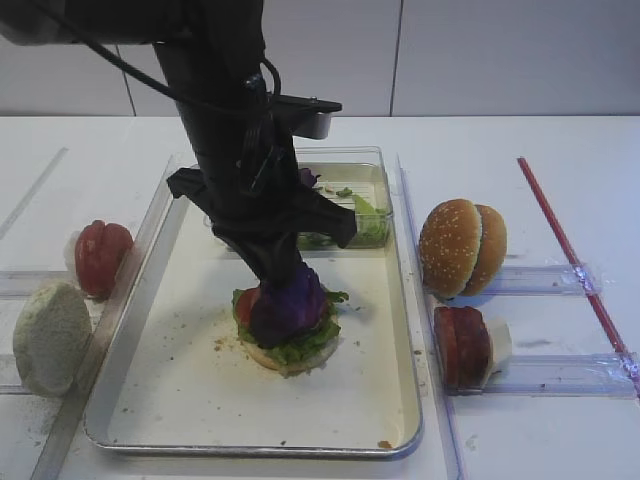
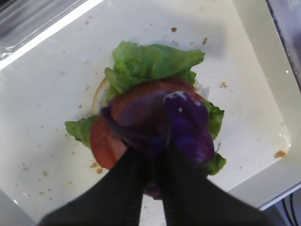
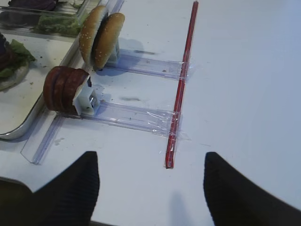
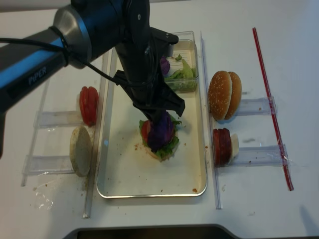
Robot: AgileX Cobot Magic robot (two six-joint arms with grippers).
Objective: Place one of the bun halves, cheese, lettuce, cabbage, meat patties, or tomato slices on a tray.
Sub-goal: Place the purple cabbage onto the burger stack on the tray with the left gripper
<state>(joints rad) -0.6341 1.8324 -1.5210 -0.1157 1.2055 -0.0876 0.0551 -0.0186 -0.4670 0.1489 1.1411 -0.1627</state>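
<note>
The metal tray (image 1: 200,400) holds a stack: a bun half (image 1: 292,364) at the bottom, then lettuce (image 2: 150,61) and a red tomato slice (image 2: 103,141). My left gripper (image 2: 157,155) reaches down onto the stack from above, shut on a purple cabbage leaf (image 2: 188,127) that lies on top of the tomato and lettuce. In the high view the cabbage (image 1: 290,300) hangs from the black fingers right over the stack. My right gripper (image 3: 150,157) stands open above the bare white table, with nothing between its fingers.
A clear plastic box (image 1: 350,200) with greens sits at the tray's far end. Right of the tray stand sesame bun halves (image 1: 460,245) and dark red slices (image 1: 462,345) in clear holders. On the left are red slices (image 1: 100,255) and a floury bun half (image 1: 50,335). A red strip (image 3: 183,80) lies far right.
</note>
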